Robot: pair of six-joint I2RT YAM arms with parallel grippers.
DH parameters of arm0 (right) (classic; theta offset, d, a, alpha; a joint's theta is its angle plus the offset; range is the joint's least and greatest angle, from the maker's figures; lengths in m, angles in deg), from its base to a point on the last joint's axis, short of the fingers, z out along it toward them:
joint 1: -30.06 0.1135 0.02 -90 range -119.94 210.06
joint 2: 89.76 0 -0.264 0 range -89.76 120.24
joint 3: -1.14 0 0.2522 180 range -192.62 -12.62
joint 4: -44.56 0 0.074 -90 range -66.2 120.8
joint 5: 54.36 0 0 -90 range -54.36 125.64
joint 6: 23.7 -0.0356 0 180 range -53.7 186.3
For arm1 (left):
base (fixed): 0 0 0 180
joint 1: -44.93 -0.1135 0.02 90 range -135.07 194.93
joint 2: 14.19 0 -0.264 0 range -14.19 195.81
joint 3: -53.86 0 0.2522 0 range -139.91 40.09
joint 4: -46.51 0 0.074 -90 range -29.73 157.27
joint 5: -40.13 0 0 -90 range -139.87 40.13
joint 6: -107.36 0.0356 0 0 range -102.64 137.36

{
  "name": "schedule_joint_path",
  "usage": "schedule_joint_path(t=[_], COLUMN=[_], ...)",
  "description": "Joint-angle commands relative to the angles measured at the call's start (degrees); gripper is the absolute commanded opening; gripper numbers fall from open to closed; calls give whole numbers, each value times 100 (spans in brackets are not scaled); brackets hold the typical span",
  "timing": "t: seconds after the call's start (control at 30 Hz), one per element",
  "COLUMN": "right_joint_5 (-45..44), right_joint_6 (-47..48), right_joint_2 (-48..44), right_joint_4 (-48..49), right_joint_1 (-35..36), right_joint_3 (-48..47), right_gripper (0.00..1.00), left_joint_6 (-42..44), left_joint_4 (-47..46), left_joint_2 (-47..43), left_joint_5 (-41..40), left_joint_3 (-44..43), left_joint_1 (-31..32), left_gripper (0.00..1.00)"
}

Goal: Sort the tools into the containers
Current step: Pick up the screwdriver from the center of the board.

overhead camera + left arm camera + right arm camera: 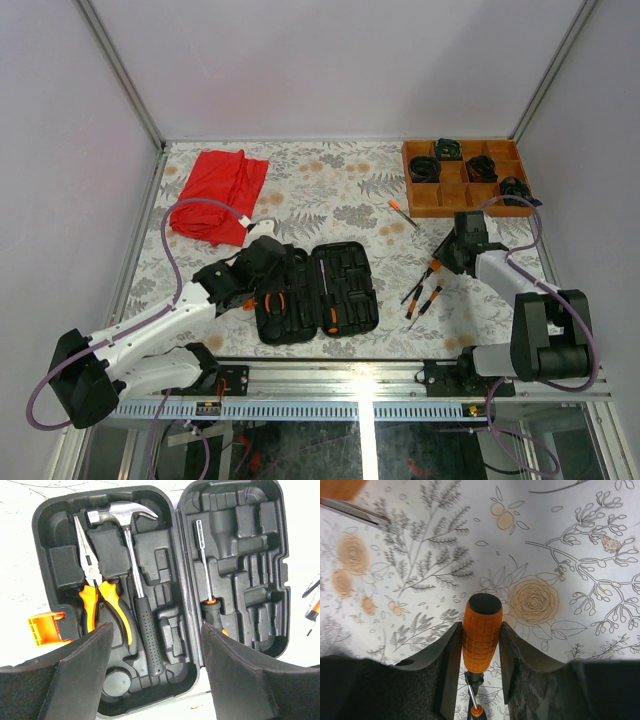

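Observation:
The black tool case (350,270) lies open at the front of the table. My left gripper (156,630) hangs open well above its left half, holding nothing. In the left half lie the silver-headed hammer (135,570) and the orange-handled pliers (92,585). One thin screwdriver (206,565) sits in a slot of the right half. Further right, my right gripper (480,626) has its jaws against both sides of an orange screwdriver handle (481,645) on the floral table. A second screwdriver (430,300) lies beside it, and a third screwdriver (403,213) lies farther back.
A wooden compartment tray (466,198) with black coiled bundles stands at the back right. A red cloth (218,195) lies at the back left. The case's orange latch (45,630) sticks out on its left side. White walls close in the table.

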Motion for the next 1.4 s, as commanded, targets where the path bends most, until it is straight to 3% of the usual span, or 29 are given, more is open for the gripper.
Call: schedule_joint_path(t=[0.0, 0.6, 0.93, 1.17, 1.37], right_joint_5=[90, -946, 793, 2782, 2696], right_joint_6=[-178, 885, 1878, 928, 410], right_joint_2=[-426, -1928, -2731, -2718, -2759], right_joint_4=[735, 422, -3, 216, 344], right_joint_1=[-36, -35, -36, 45, 879], right_joint_3=[127, -93, -471, -371, -399], right_gripper=[24, 19, 11, 4, 3], left_joint_6=[64, 126, 483, 591, 591], left_joint_4=[-25, -4, -696, -1289, -1898], left_joint_2=[-57, -88, -744, -660, -238], left_joint_5=[0, -12, 634, 1372, 1693], left_joint_3=[-145, -155, 76, 105, 58], left_joint_1=[-42, -46, -47, -25, 360], left_gripper=[70, 70, 75, 79, 79])
